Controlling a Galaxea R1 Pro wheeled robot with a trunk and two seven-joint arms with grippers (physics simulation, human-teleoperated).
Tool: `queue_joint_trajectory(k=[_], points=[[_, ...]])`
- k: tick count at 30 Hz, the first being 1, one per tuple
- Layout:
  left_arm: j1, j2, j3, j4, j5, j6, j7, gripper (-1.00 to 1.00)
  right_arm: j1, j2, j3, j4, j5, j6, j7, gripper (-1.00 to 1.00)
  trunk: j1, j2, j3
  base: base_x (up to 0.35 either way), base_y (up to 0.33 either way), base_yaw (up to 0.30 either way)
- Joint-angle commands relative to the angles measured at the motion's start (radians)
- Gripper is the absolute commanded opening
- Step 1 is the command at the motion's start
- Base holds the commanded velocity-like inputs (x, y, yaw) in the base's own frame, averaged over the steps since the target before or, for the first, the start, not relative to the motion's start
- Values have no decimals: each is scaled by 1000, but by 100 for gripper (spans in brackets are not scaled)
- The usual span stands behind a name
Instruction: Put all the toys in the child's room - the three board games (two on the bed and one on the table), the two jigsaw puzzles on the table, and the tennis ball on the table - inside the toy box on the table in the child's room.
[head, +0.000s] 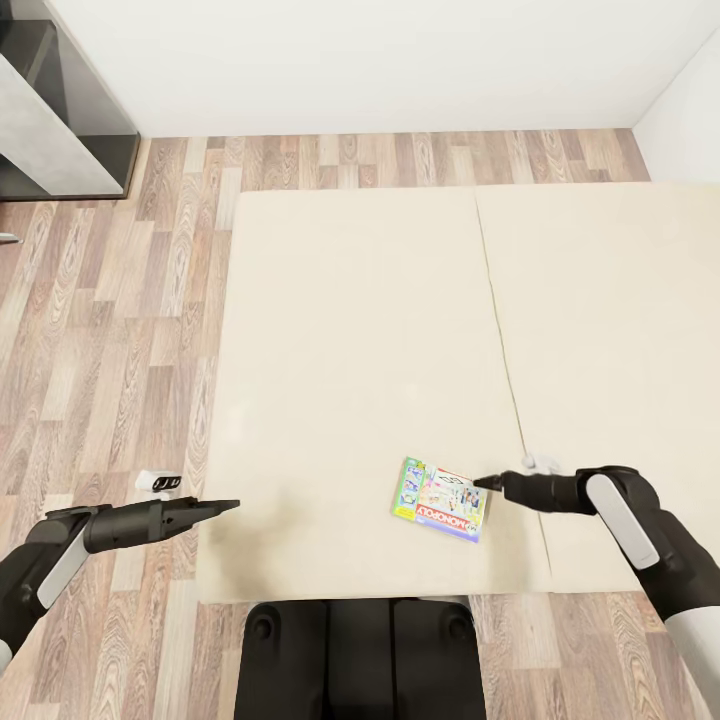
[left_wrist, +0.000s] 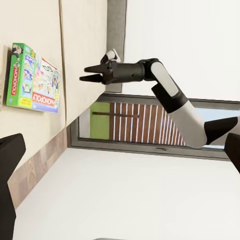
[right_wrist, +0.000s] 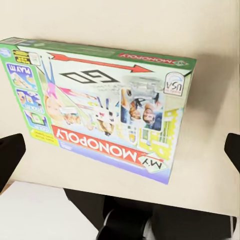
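At the bed (head: 350, 300), a wide beige mattress over wood-plank floor. One board game (head: 441, 499), a flat green-edged box with Monopoly lettering, lies flat near the mattress's near edge, right of centre. My right gripper (head: 482, 482) hovers just at its right side, jaws spread, box framed between my fingertips in the right wrist view (right_wrist: 100, 105), not gripped. My left gripper (head: 228, 507) is off the near-left corner; it's open. Progress: this box isn't picked yet. Second bed game, toy box and table items are out of frame, so status there is unknown. My read: grasp comes next, then carry.
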Motion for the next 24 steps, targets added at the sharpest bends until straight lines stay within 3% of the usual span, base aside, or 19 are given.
queue_joint_trajectory(k=[1, 11, 19, 24], points=[[-1, 2, -4, 0, 6, 11, -2, 100, 0, 0, 1, 5, 11, 2, 9, 100, 1, -2, -1, 0, 0, 0], [-1, 1, -5, 0, 6, 11, -2, 100, 0, 13, 1, 87, 19, -7, 4, 100, 1, -2, -1, 0, 0, 0], [-1, 2, -4, 0, 6, 10, -2, 100, 0, 33, 7, 156, 21, -104, 3, 100, 1, -2, -1, 0, 0, 0], [-1, 2, -4, 0, 6, 11, -2, 100, 0, 45, 9, 203, 23, -125, 3, 100, 1, -2, -1, 0, 0, 0]])
